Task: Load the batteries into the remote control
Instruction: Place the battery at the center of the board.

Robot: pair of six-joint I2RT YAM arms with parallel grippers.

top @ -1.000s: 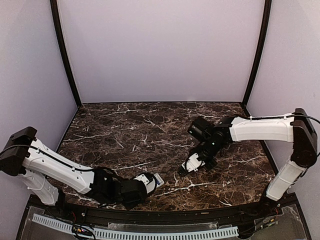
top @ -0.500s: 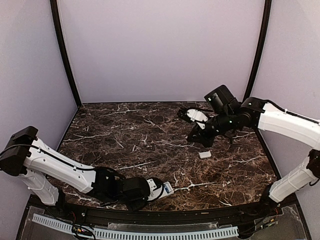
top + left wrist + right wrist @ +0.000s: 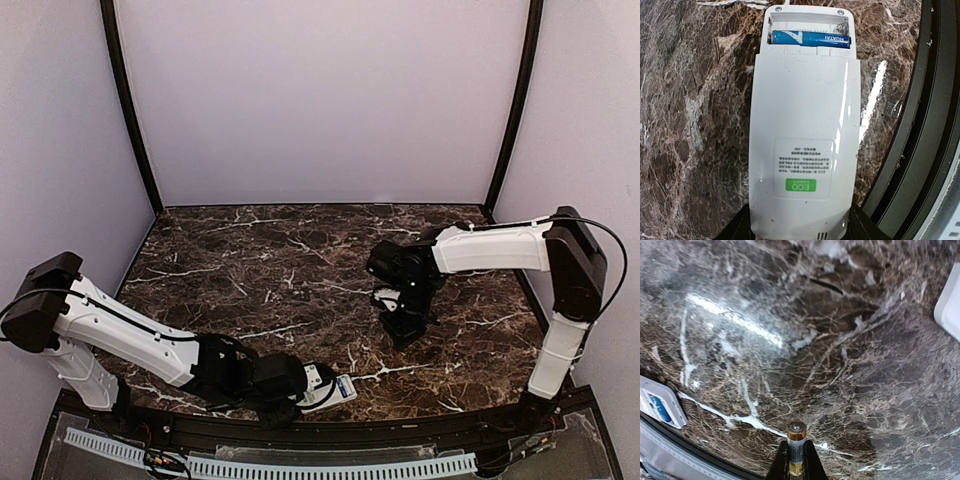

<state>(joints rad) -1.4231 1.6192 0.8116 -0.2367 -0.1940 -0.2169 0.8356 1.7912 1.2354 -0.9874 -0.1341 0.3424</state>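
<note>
My right gripper (image 3: 796, 467) is pinching one battery (image 3: 796, 440) upright between its tips, above bare table (image 3: 790, 315). In its wrist view the cover plate (image 3: 951, 302) lies far off to the upper right. The remote control (image 3: 660, 407) sits well away to the left. There my left gripper (image 3: 799, 229) clamps the handset's lower end, back side up. At the far end from those fingers the compartment is open, with a seated battery (image 3: 810, 38) in the nearer slot and the empty slot (image 3: 807, 22) past it. I judge one cell is loaded and the second is being carried. Next I must bring it over, lay it flat along the slot and press it in.
</note>
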